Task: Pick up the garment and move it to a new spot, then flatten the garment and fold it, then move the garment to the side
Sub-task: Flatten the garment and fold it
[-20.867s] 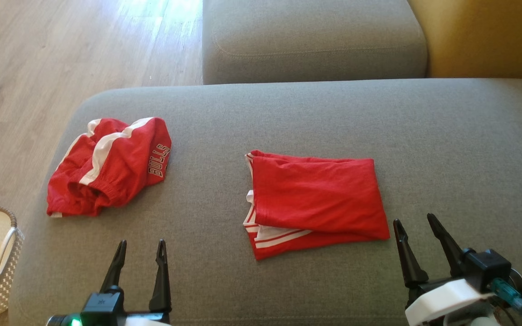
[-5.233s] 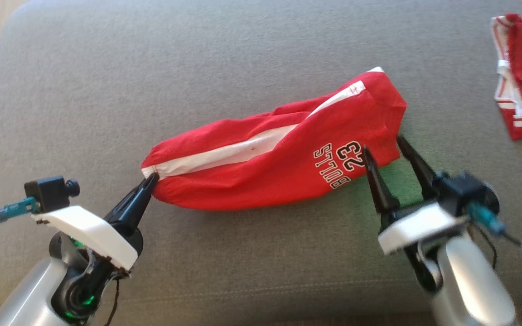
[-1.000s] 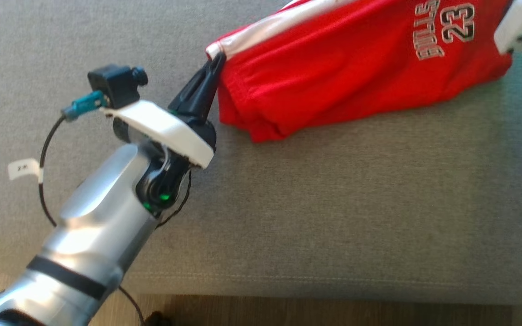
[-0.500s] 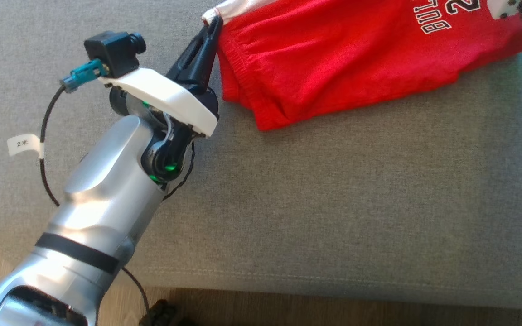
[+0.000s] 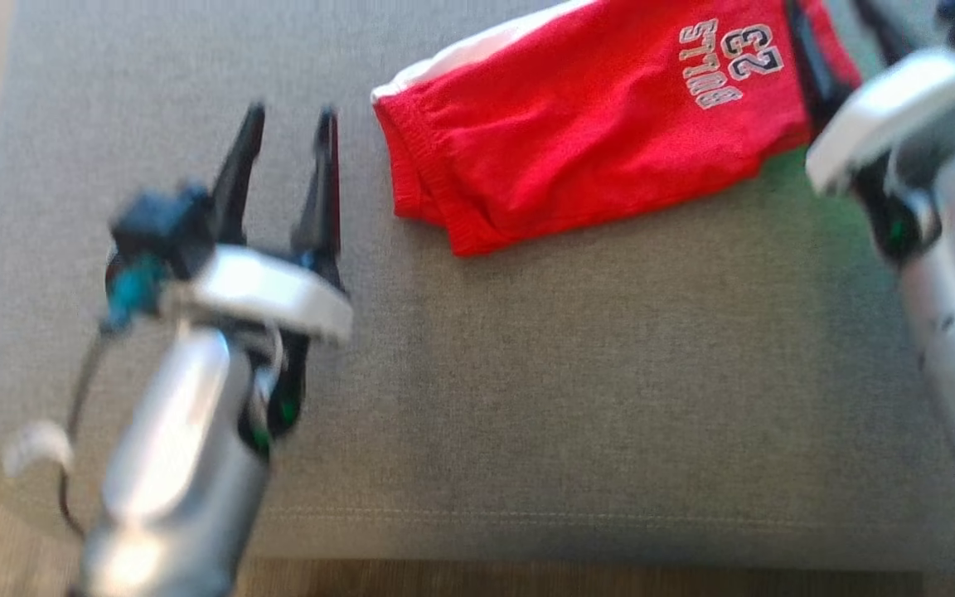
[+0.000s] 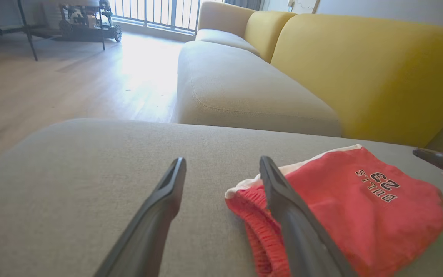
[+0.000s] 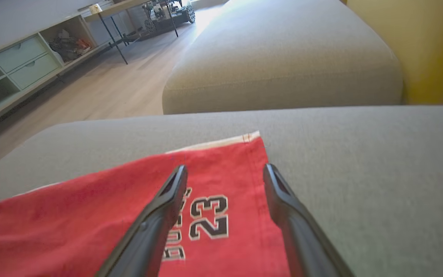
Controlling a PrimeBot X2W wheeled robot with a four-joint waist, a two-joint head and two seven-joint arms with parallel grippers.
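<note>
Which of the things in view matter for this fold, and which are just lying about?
In the job: red shorts; left gripper and right gripper, both open; grey cushion under them.
Lying about: yellow sofa back; second grey cushion; shelf unit; wheeled cart.

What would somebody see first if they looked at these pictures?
The bright red shorts with BULLS 23 printed on them jump out, lying on the grey sofa cushion. Next, the left tool stands open beside them, and the right tool hangs open over the number.
</note>
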